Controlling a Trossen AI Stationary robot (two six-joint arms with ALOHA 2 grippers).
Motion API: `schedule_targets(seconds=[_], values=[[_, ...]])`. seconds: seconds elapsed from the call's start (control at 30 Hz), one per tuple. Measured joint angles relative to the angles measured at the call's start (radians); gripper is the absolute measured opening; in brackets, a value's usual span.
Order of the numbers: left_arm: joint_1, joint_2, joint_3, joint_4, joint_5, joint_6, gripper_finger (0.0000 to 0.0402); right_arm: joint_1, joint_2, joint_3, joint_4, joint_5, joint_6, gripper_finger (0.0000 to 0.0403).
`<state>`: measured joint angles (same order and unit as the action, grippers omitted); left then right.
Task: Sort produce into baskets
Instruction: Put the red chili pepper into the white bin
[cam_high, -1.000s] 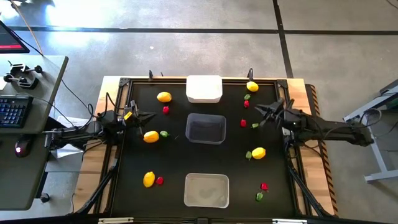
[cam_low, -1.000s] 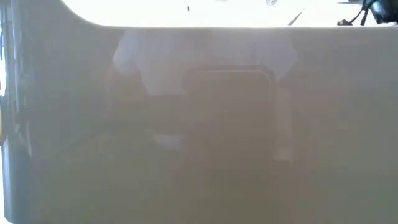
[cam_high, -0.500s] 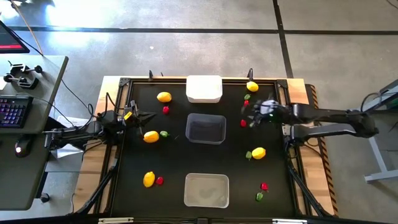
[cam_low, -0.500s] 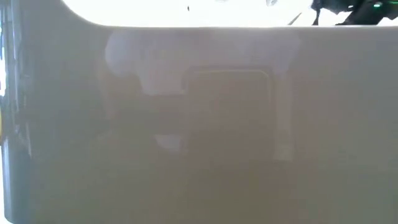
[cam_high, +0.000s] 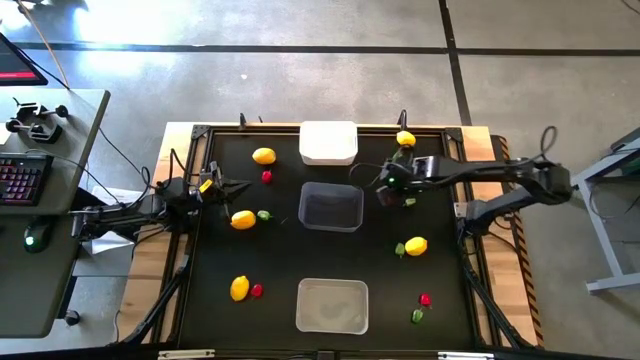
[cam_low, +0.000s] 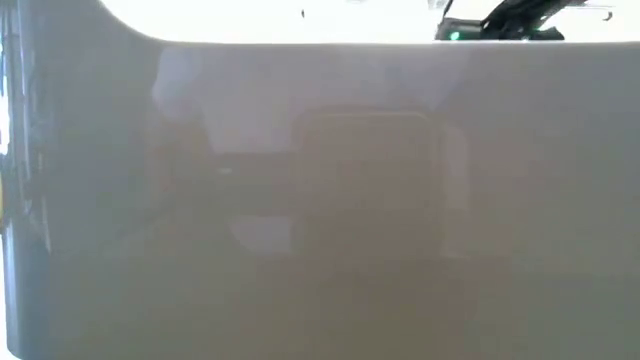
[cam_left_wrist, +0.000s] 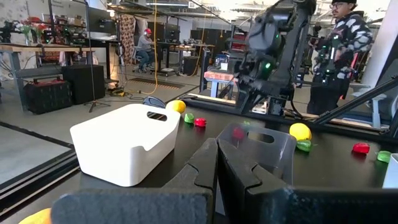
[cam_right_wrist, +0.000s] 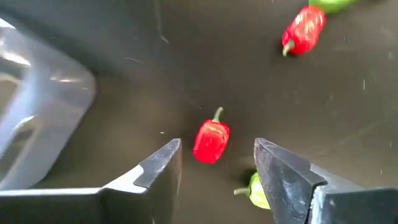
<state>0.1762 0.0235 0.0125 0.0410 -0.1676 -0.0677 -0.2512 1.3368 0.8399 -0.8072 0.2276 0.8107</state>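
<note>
Sorting barely begun: we count all three baskets empty, produce scattered around the clear basket (cam_high: 331, 207). Right end effector (cam_right_wrist: 217, 163), fingers spread, hovers over a red piece (cam_right_wrist: 211, 141) beside that basket; left end effector (cam_high: 240, 186) pressed together.

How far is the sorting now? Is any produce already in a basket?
Done: nothing; the white basket, clear basket and grey basket look empty in the high view. In hand: the right gripper hangs open over a red pepper beside the clear basket. The left gripper waits shut at the left edge. Left: all lemons, red and green pieces on the mat.
</note>
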Motion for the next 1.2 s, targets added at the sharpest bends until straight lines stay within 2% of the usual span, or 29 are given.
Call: schedule_targets(seconds=[0.13,0.3,0.5,0.67,0.93,1.2], values=[[0.000,0.000,0.000,0.000,0.000,0.000,0.0000,-0.011,0.090,0.034,-0.001,-0.001,0.071,0.0193],[0.000,0.000,0.000,0.000,0.000,0.000,0.0000,-0.025,0.186,0.077,-0.034,-0.003,0.081,0.0193],[0.000,0.000,0.000,0.000,0.000,0.000,0.0000,-0.044,0.254,0.119,-0.045,-0.073,0.103,0.0193],[0.000,0.000,0.000,0.000,0.000,0.000,0.0000,-0.058,0.301,0.123,-0.090,-0.075,0.135,0.0193],[0.000,0.000,0.000,0.000,0.000,0.000,0.0000,-0.063,0.320,0.122,-0.072,-0.106,0.174,0.0190],[0.000,0.000,0.000,0.000,0.000,0.000,0.0000,-0.063,0.320,0.121,-0.062,-0.124,0.172,0.0145]])
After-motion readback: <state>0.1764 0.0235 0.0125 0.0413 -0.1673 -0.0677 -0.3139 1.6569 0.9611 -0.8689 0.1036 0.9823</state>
